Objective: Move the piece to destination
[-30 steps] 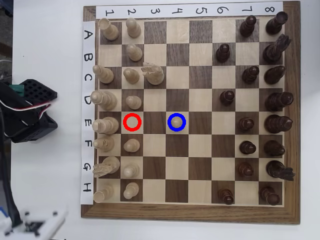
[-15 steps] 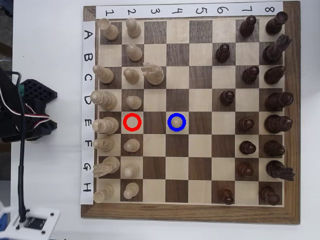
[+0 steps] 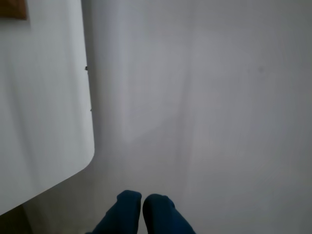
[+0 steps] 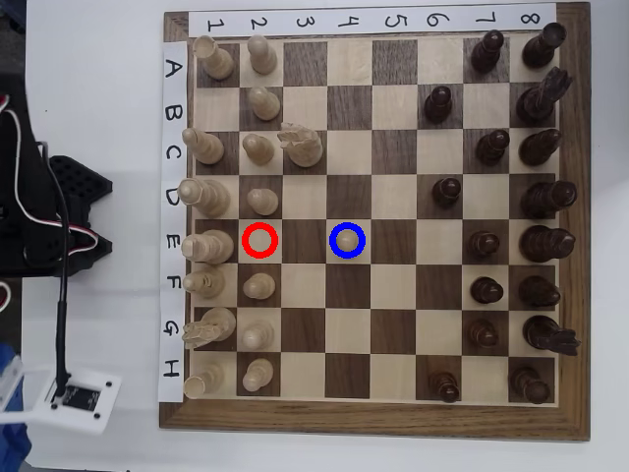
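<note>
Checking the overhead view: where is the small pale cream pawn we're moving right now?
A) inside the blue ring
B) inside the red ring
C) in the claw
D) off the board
A: the small pale cream pawn stands inside the blue ring on row E, column 4.

We see a white table (image 4: 108, 88) carrying a wooden chessboard (image 4: 378, 425) with paper row and column labels, the black arm base (image 4: 44, 221) at its left, and a small white mount (image 4: 79, 398).
</note>
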Motion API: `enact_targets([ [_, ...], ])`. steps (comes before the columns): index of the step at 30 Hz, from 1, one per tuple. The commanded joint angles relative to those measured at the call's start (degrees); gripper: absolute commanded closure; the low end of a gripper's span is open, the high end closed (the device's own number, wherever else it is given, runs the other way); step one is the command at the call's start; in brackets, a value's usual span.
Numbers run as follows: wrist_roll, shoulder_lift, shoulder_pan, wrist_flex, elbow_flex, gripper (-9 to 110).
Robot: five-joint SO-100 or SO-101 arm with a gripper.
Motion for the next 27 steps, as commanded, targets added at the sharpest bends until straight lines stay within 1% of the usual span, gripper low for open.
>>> enact_targets([
  [1,-1.1,11.5,3.4,-2.5,8.9,101],
  [9,-1.8,19.0,3.8,-1.3,18.4,101],
  [16,-2.6,25.0,3.6,3.1,23.7,101],
  [23,-2.5,25.7,1.5,7.1,23.6,101],
  [27,-3.4,25.7,1.2,11.3,22.4,101],
])
